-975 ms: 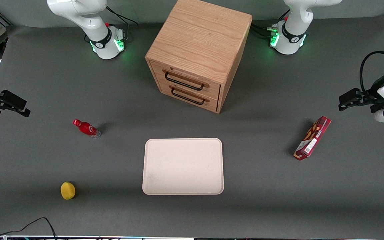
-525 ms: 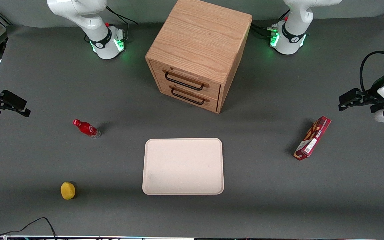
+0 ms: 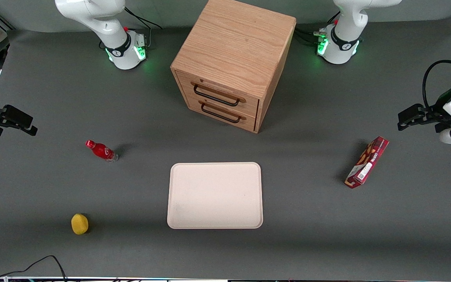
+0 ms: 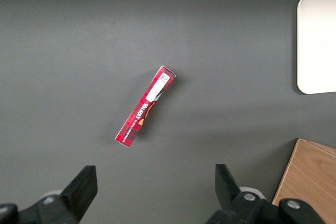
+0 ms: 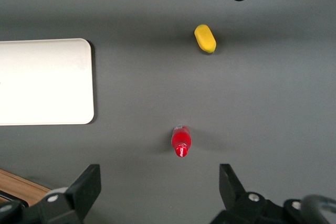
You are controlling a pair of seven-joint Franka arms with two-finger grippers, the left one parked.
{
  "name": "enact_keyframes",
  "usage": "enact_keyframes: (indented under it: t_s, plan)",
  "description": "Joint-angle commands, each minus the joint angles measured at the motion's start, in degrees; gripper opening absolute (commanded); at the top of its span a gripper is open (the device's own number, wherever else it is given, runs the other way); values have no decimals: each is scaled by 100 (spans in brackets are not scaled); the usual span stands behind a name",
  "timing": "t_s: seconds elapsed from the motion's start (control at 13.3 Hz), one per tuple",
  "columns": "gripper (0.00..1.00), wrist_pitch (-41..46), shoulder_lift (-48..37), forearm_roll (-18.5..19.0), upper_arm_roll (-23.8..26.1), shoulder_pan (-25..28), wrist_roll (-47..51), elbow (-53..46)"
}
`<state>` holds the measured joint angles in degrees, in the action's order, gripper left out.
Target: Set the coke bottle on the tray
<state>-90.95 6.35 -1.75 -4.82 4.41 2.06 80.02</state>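
The working arm's gripper (image 3: 12, 121) hangs at the working arm's end of the table, high over bare grey mat, its two fingers (image 5: 86, 184) spread wide with nothing between them. The coke bottle (image 3: 101, 150) stands on the mat well apart from it; seen from the front camera, the bottle lies at about four o'clock from the gripper, nearer the camera and toward the table's middle. In the wrist view the bottle (image 5: 181, 141) appears almost cap-on, centred between the open fingers, which suggests it is upright with its long axis pointing up at the gripper rather than lying flat.

The tray (image 3: 215, 195), cream-white and bare, sits near the middle of the table, at roughly four o'clock from the bottle and clearly apart from it. A yellow lemon-like object (image 3: 79, 223) rests at about seven o'clock from the bottle, nearer the camera. The wooden drawer cabinet (image 3: 233, 62) stands above the tray in the front view, and a red snack box (image 3: 367, 162) lies toward the parked arm's end.

By my reading, no grasp has begun: the coming move is a descent toward the bottle, fingers straddling its body below the cap, and a small upright bottle could easily tip if one finger arrives first.
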Motion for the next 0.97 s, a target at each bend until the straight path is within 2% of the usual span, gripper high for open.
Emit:
enact_keyframes:
  t_s: [0.0,0.15,0.3,0.53,0.9]
  plan:
    - [100,16,-82,52,121,7,136,276]
    - [100,-37,-64,52,148,7,215,365]
    - [100,-90,-90,113,401,7,784,557]
    - [100,-265,-99,122,508,-2,892,856]
    - [100,-1748,-617,122,552,-28,699,2549]
